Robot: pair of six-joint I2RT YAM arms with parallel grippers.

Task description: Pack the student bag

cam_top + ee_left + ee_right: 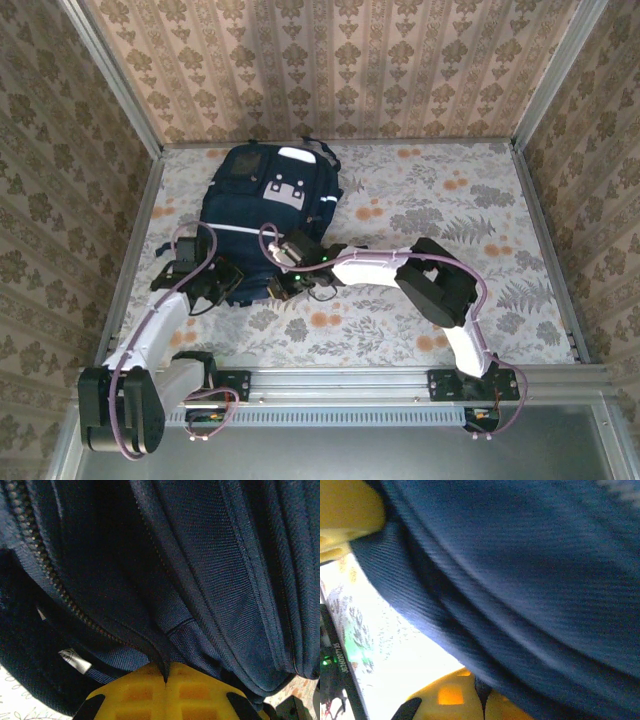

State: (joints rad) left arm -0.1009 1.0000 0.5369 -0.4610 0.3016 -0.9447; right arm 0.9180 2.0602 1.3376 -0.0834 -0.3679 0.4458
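We see the student bag [250, 205] lying flat on the flower-patterned desk [450, 200], its grey-patched end pointing away from the arms and its nearer edge facing them. Both arms reach to that nearer edge of the bag. The left end effector [226, 284] sits at the bag's near-left corner and the right end effector [290, 283] just beside it along the same edge. From the left wrist, the left end effector [166, 677] has its yellow pads pressed together with a fold of the bag's navy fabric pinched between them. A zipper [45, 570] runs up the bag to the left of that fold, with a small white tag [75, 661] below it. From the right wrist, the right end effector [481, 700] is likewise closed on a ridge of the bag's cloth.
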